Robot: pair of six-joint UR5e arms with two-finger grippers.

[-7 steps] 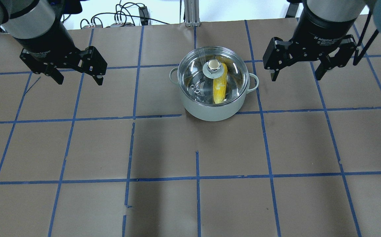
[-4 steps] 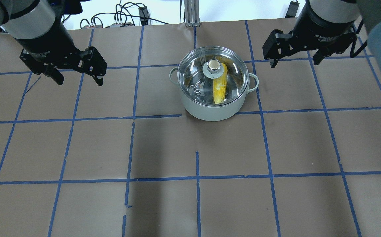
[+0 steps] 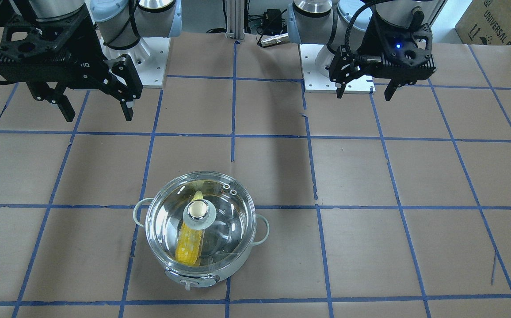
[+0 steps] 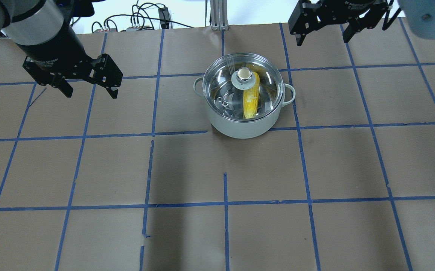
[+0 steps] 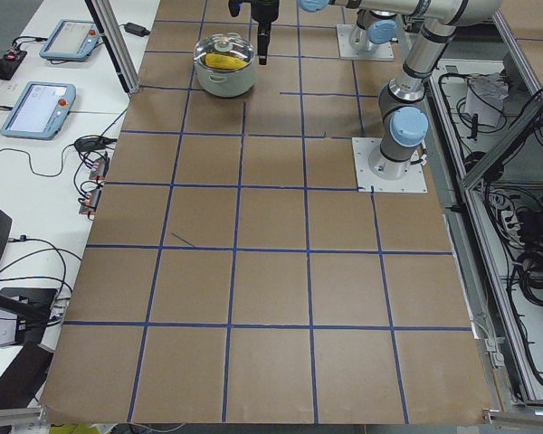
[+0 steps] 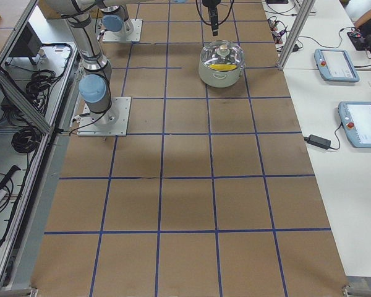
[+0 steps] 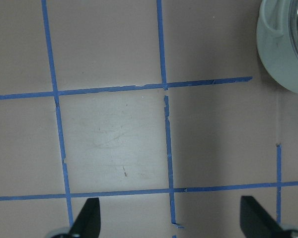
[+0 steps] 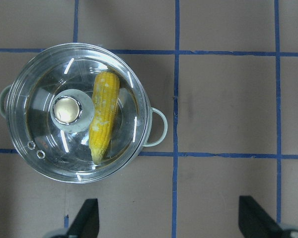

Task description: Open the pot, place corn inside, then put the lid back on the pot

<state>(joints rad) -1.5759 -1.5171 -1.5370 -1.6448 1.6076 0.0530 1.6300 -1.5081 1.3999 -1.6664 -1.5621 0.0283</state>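
Note:
The steel pot [image 4: 240, 126] stands on the brown paper table with the glass lid [image 4: 223, 84] seated on it. The yellow corn [image 4: 251, 99] lies inside, seen through the glass beside the knob [image 4: 244, 74]. The pot [image 3: 233, 260], the lid [image 3: 231, 216] and the corn [image 3: 189, 245] also show in the front view. My left gripper [image 4: 91, 92] is open and empty, well to the pot's left. My right gripper [image 4: 323, 40] is open and empty, raised behind and to the right of the pot. The right wrist view looks down on the lid [image 8: 35, 84] and the corn [image 8: 103, 116].
Blue tape lines [image 4: 225, 205] grid the table. Cables and a metal post [image 4: 217, 15] sit at the far edge. The arm bases [image 3: 335, 75] stand at the robot's side. The left wrist view catches only the pot's side [image 7: 280, 59].
My right gripper has moved away from the pot toward the table's far edge, still open. The left gripper, pot, lid and corn have not moved.

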